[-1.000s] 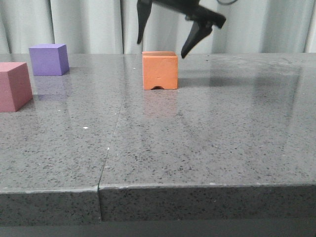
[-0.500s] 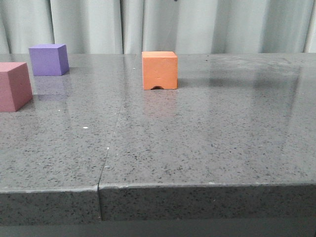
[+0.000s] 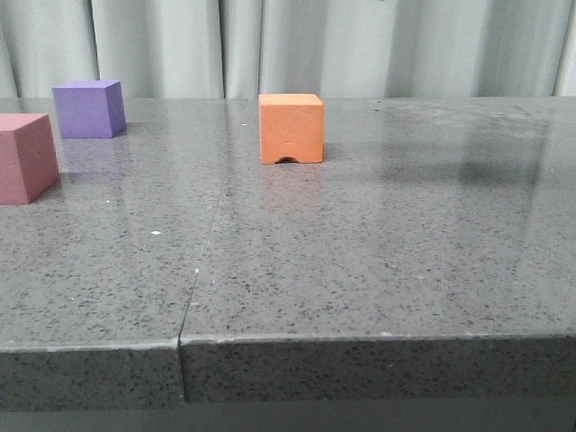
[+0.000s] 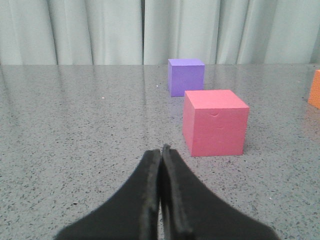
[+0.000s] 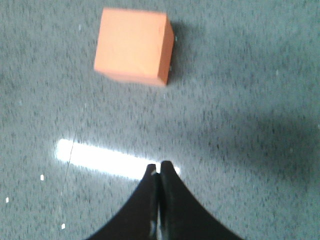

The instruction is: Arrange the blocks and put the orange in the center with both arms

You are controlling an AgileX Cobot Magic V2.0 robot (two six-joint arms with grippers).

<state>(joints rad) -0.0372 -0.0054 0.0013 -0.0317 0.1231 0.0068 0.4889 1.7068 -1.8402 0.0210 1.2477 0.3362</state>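
The left gripper (image 4: pixel 160 150) is hovering low, fingers pressed together, empty. Just beyond it the pink-red block (image 4: pixel 215 122) is sitting on the grey table (image 3: pixel 378 261), the purple block (image 4: pixel 186 76) behind. The right gripper (image 5: pixel 159 167), fingers likewise pressed together, is looking down over the orange block (image 3: pixel 292 128), notch at its base, sitting mid-table, well apart.

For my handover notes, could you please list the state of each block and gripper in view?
orange block: upright on the table, arch notch down, free.
purple block: resting on the table, free.
pink-red block: resting on the table, free.
left gripper: shut, empty.
right gripper: shut, empty.
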